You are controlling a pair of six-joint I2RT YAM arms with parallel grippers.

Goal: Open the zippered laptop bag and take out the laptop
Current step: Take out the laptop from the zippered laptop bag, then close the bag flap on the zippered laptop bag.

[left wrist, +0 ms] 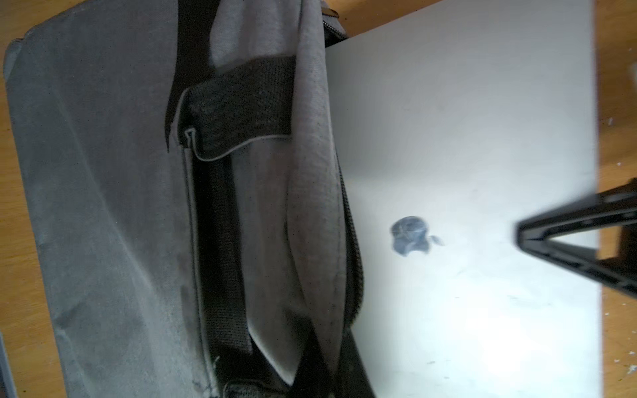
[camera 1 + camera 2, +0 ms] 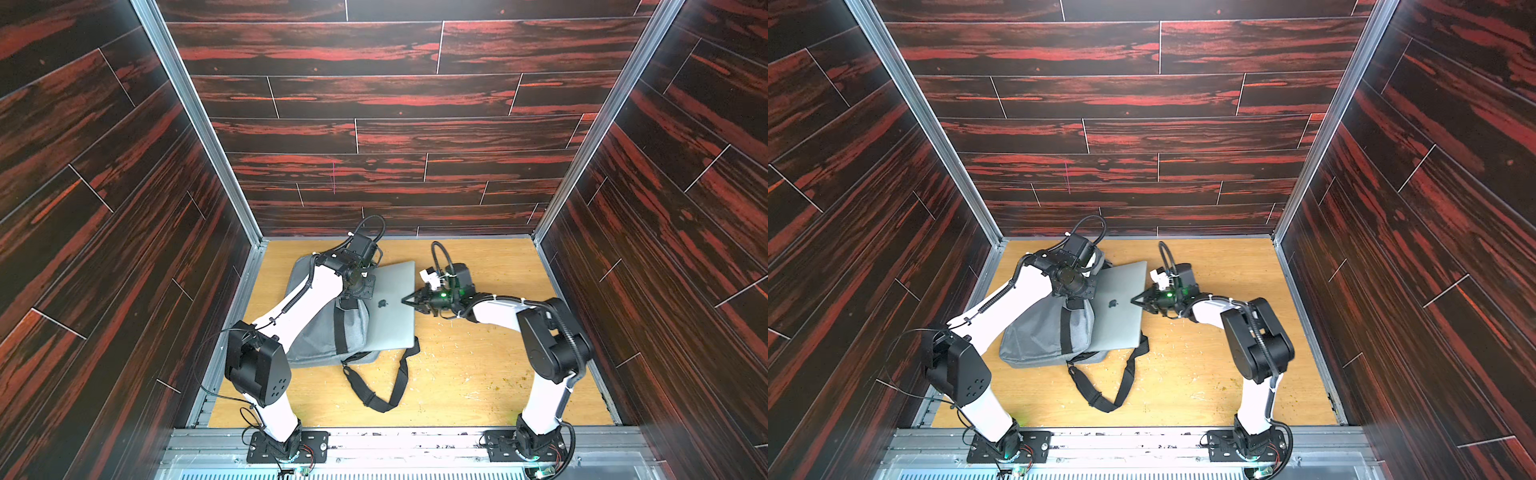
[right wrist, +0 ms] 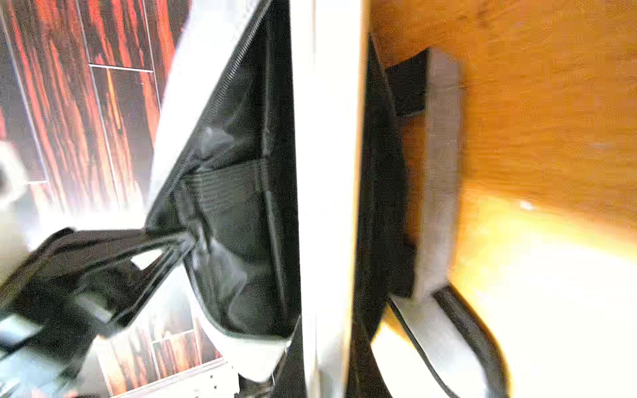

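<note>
Across bag (image 2: pixel 320 336), left arm (image 2: pixel 303 295) outstretched

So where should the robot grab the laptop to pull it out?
Grab the laptop by its bare long edge, farthest from the bag, coming in flat from the table side. That thin edge sticks out uncovered; the right gripper pinches it there.

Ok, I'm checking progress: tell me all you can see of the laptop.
The laptop is thin, silver-grey, metal-looking and closed, with rounded corners and a dark apple logo at its centre. More than half sticks out of the open bag; the rest is hidden inside. The right gripper pinches its outer edge, and its near corner lies over the black strap.
</note>
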